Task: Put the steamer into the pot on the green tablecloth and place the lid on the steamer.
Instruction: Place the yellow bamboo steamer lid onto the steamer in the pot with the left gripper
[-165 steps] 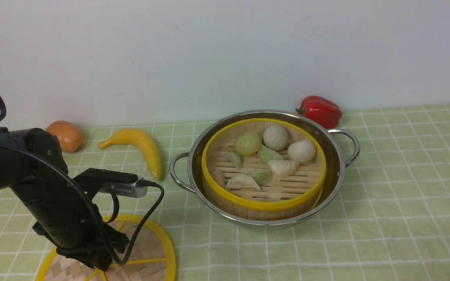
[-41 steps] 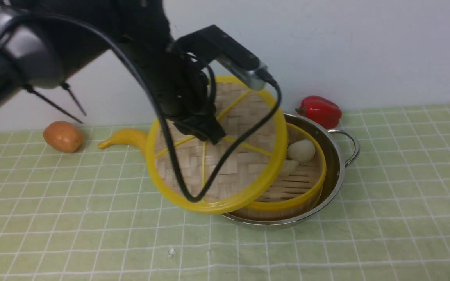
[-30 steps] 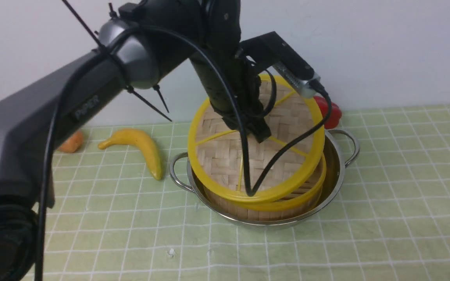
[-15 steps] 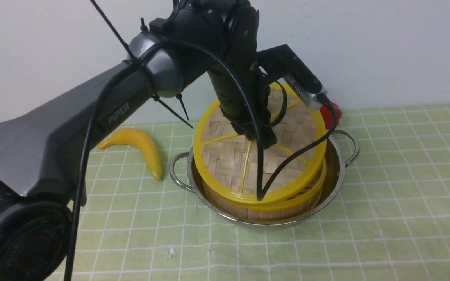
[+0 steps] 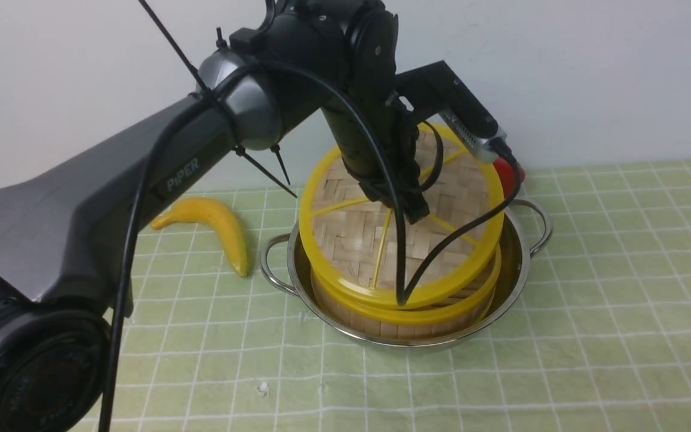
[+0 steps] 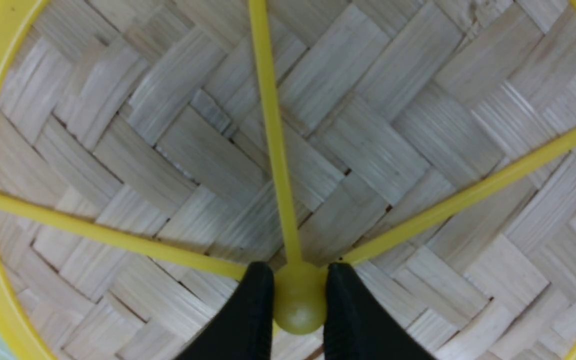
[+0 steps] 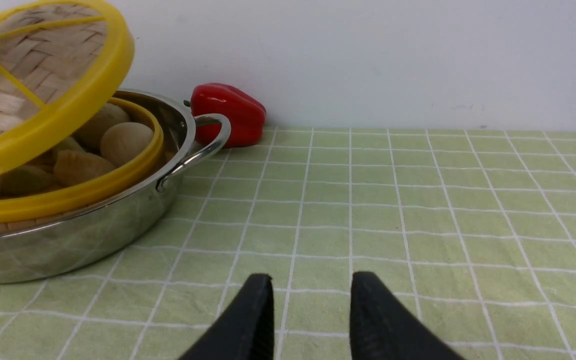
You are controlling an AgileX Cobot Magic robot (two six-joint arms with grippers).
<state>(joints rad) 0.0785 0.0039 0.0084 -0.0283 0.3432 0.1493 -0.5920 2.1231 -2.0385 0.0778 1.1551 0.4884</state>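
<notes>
So the left gripper is clamped on the little yellow hub in the middle of the lid. The left wrist view makes that pretty clear, with one black finger pressed on each side of the knob. The lid is held over the steamer but it's tilted. Its near edge sits low, right by the steamer's yellow rim, and I honestly can't tell if they touch. The far side is lifted up, and in the right wrist view you can see the buns through the gap under it.

The steamer sits inside the pot, which is on the green tablecloth around the middle of the counter, toward the back edge. A red pepper is at the back edge just behind the pot's right handle, and a banana lies off to the left of the pot, near its left handle but not touching.

The right gripper is held nearly level, well above the bare cloth on the right side of the counter, jaws apart, nothing between them.
</notes>
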